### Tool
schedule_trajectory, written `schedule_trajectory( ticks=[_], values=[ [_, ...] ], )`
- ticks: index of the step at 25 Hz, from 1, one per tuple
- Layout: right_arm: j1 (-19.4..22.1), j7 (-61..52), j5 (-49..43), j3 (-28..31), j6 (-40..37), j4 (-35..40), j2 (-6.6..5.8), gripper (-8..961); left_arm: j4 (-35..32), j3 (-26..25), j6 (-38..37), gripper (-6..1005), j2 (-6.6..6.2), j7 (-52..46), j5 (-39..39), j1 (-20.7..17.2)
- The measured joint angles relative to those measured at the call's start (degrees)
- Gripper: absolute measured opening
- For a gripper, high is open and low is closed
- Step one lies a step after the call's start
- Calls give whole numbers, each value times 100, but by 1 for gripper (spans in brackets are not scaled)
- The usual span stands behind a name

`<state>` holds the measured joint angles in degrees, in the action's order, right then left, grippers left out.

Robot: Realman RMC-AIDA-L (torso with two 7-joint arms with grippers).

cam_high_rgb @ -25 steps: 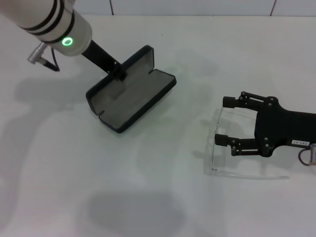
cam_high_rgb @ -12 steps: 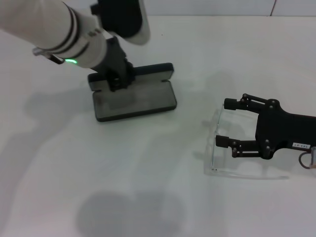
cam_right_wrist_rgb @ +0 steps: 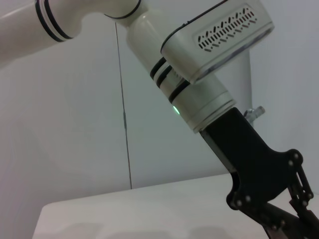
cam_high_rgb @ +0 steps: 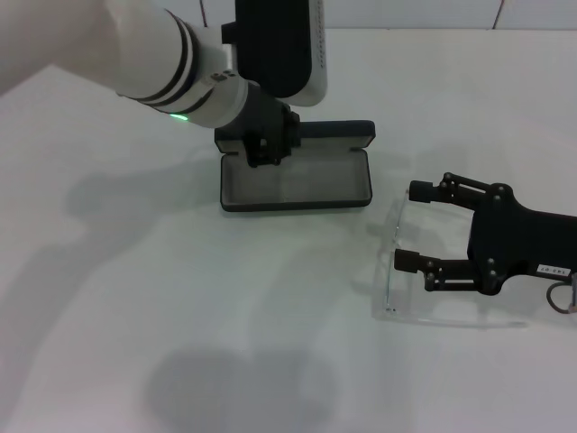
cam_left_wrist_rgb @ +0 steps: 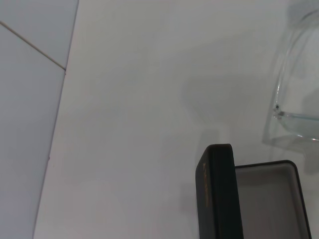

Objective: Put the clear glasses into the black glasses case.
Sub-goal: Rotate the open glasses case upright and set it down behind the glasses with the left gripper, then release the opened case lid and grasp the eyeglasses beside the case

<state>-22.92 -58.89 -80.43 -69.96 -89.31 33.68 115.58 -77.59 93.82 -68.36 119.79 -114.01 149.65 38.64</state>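
The black glasses case (cam_high_rgb: 306,185) lies open in the middle of the table, grey lining up, lid standing along its far side. My left gripper (cam_high_rgb: 261,149) is shut on the case's far edge. In the left wrist view the lid edge (cam_left_wrist_rgb: 219,194) shows, with the clear glasses (cam_left_wrist_rgb: 294,99) just beyond the case. The clear glasses (cam_high_rgb: 389,271) rest on the table to the right of the case. My right gripper (cam_high_rgb: 412,225) hangs open over them, one finger on each side of the frame's middle, not closed on it.
White tabletop all around, with a tiled wall behind its far edge (cam_high_rgb: 406,25). The left arm's white forearm (cam_high_rgb: 153,54) reaches over the table's far left. The right wrist view shows only the left arm (cam_right_wrist_rgb: 199,99), wall and tabletop.
The left gripper has dragged the case to the right, toward the glasses, and turned it square to the table's edge. The right gripper and the glasses have barely moved.
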Motion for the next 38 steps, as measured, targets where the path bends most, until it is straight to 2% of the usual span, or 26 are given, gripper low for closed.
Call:
schedule_trajectory(
  ticks=[13,18,25,26,29,31,33,36,38],
  values=[
    [-17,1,55,0,-33,-19,-1,869,205,-78,137,308,10,-106,-3,48],
    [-10,1,55,0,-34,-20,0,869,209,-93,419,320,9,-295,20,-21],
    [0,1,55,0,-26,-20,-2,869,50,-131,430,337,8,-298,-216,-165],
    [2,1,55,1,-27,-20,-4,869,-23,-202,429,377,7,-280,-355,-219],
    [24,1,55,2,-26,-20,-6,869,-303,-648,399,496,-6,-71,-1125,-468],
    [37,1,54,13,-25,-20,-6,869,-430,-1064,297,576,-22,309,-2021,-670],
    [48,0,54,48,-26,-20,-7,868,-456,-1672,65,579,-28,1031,-3332,-996],
    [58,-6,54,92,-28,-25,-11,868,-273,-2231,-294,584,-21,1749,-4697,-1399],
    [61,-23,54,165,-30,-26,-15,868,164,-2676,-845,588,-25,2424,-5936,-1750]
  ],
)
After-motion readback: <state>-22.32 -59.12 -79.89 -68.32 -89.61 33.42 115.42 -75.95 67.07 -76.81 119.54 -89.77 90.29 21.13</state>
